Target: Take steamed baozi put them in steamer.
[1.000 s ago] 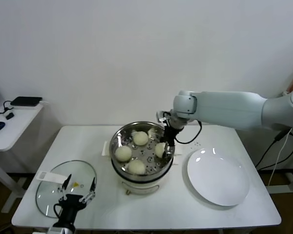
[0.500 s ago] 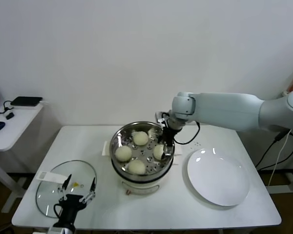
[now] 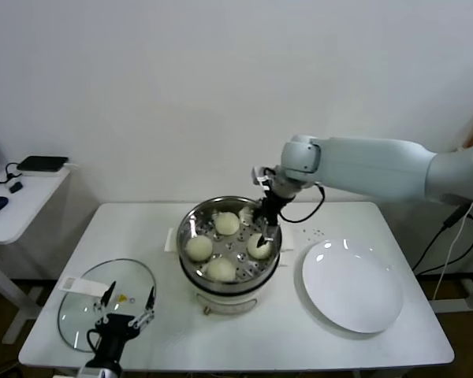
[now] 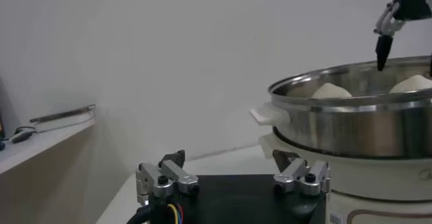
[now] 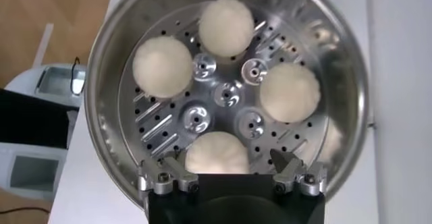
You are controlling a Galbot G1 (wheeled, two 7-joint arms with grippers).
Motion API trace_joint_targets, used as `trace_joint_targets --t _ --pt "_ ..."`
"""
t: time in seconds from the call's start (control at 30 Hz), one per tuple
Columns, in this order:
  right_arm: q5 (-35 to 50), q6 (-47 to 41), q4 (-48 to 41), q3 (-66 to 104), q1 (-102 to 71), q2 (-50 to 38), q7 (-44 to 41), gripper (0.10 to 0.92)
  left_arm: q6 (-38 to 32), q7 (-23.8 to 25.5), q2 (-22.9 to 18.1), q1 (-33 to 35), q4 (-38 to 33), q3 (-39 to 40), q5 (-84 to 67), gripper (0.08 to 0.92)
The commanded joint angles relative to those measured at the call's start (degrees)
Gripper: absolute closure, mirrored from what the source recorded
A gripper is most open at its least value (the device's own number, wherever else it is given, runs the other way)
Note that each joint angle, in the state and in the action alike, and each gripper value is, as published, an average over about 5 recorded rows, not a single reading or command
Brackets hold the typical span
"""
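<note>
Right gripper (image 3: pixel 265 228): we hover over the steamer (image 3: pixel 191 264), jaws spread, four baozi (image 5: pixel 217 153) inside.
Left gripper (image 4: pixel 233 178): we hold still well above the table (image 3: pixel 299 335), jaws spread, holding nothing.

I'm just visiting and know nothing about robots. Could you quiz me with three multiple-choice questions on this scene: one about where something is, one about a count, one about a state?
1. Where does the round glass lid lie?
A. On the table near the robot's left gripper
B. On top of the steamer
C. On the white plate

2. How many steamed baozi sit in the steamer?
A. Two
B. Four
C. Six

3. How is the right gripper?
A. Shut on a baozi
B. Open, just above the baozi in the steamer
C. Resting on the white plate

Answers:
1. A: the head view shows the lid flat on the table, beside the left gripper.
2. B: the right wrist view shows four buns on the perforated tray.
3. B: its fingers stand apart over the bun, holding nothing; the white plate lies bare.
</note>
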Motion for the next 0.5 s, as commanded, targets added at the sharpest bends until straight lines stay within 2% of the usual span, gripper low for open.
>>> trace_joint_targets --t 0.03,0.33,0.5 --pt "1.35 0.98 1.89 4.3 3.31 -6.55 -0.26 0.203 0.17 0.0 0.04 0.24 -0.38 0.08 0.13 0.177" --pt "-7.45 2.99 8.65 16.47 -2.02 -22.24 1.71 0.203 0.93 0.52 -0.67 -0.19 -1.24 0.95 1.71 0.177" --pt "-16.38 5.6 13.94 40.49 -19.74 -33.32 6.88 0.203 0.94 0.44 -0.9 -0.35 -1.08 2.11 2.27 0.177"
